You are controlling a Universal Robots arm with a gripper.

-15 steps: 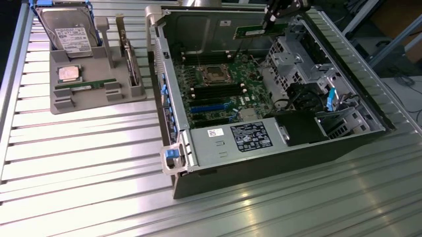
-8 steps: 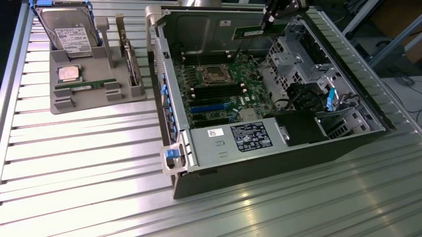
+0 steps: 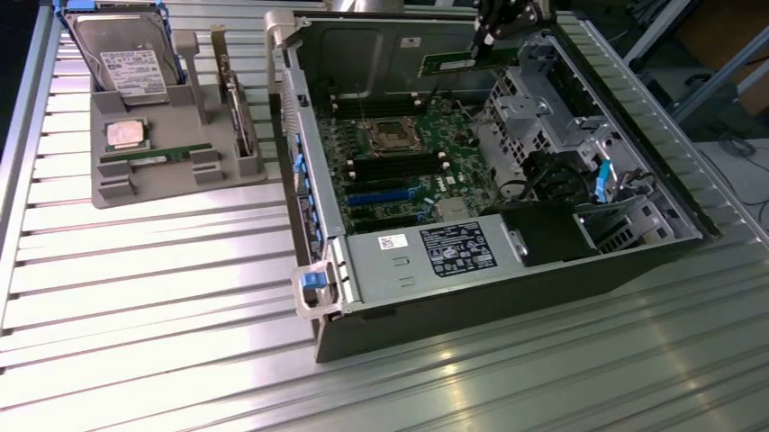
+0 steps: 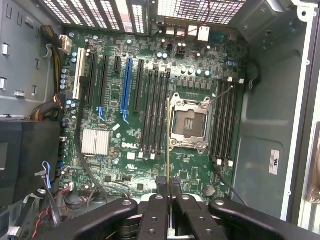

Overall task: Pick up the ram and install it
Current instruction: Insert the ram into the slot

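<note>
Your fingers (image 4: 161, 190) are closed tight on the ram (image 3: 456, 63), held above the empty memory slots (image 4: 154, 112): pickup done, seating in a slot not yet done

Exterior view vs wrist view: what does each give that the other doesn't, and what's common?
Exterior view: the grey tray beside the case, holding a hard drive, a processor chip, a second ram stick and an expansion card.
Wrist view: a straight-down look at alignment, with the ram seen edge-on along the memory slots next to the socket.
Both: the motherboard, its empty processor socket, and the gripper shut on the ram above the open case.
</note>
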